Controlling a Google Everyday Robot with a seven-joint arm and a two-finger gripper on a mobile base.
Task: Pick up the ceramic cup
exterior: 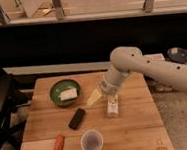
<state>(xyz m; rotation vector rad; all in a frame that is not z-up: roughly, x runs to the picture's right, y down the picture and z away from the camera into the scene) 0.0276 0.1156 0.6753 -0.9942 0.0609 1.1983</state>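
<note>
Robot arm [157,72], white and thick-jointed, reaches in from the right edge of the frame and bends down at centre over a light wooden table [136,117]. Its gripper [109,92] hangs at centre, well above a small white bottle [112,107] lying on the wood. The gripper is open and holds nothing. The small round white ceramic cup [92,141] with its dark greyish-purple inside stands upright at bottom centre, near the table's front edge, apart from the gripper. A round green bowl [65,91] at centre left holds a pale white block [68,94]. A yellow wedge [93,97] at centre is the gripper's own finger. A black rectangular object [77,118] lies below the bowl, and an orange carrot-shaped item [58,146] lies at lower left.
</note>
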